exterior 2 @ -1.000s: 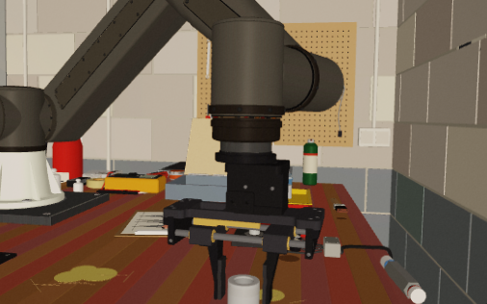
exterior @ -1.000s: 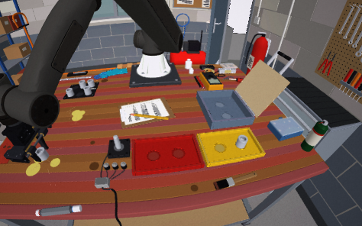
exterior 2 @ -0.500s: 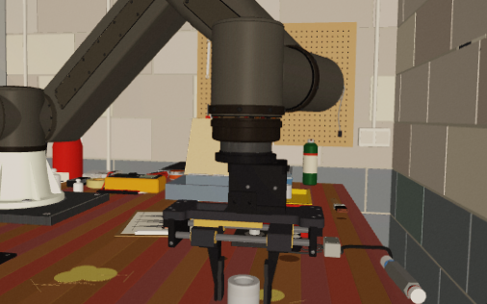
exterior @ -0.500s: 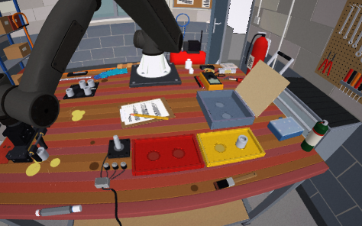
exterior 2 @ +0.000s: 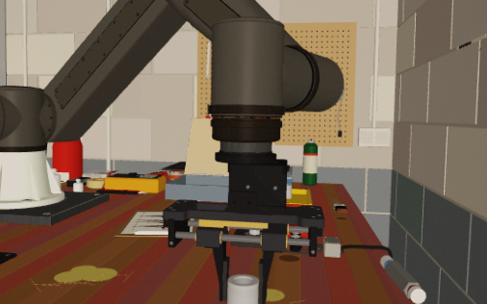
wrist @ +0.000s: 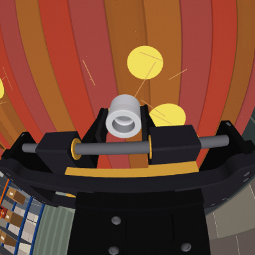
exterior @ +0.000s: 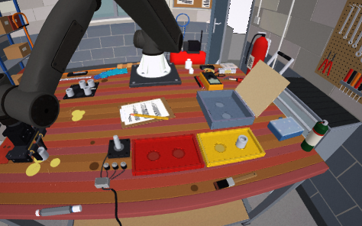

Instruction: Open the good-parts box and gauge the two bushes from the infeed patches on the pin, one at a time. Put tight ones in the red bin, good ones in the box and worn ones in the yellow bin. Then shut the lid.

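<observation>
My gripper [exterior: 41,153] [exterior 2: 243,284] [wrist: 124,120] is low over the left front corner of the bench, by the yellow infeed patches [exterior: 55,162] [wrist: 145,61]. A grey bush [exterior: 42,153] [exterior 2: 243,288] [wrist: 124,116] sits upright between its closed fingers, held by them. Another grey bush [exterior: 241,141] stands in the yellow bin [exterior: 230,146]. The red bin [exterior: 166,154] is empty, the grey box [exterior: 225,109] stands with its lid [exterior: 261,87] open, and the gauge pin [exterior: 117,143] rises from its black base left of the red bin.
The bench's left front edge is just beside my gripper. A small control box [exterior: 102,182] with its cable and three knobs [exterior: 114,165] lies near the pin. A clipboard [exterior: 145,111] and a tray of spare bushes [exterior: 81,89] sit further back.
</observation>
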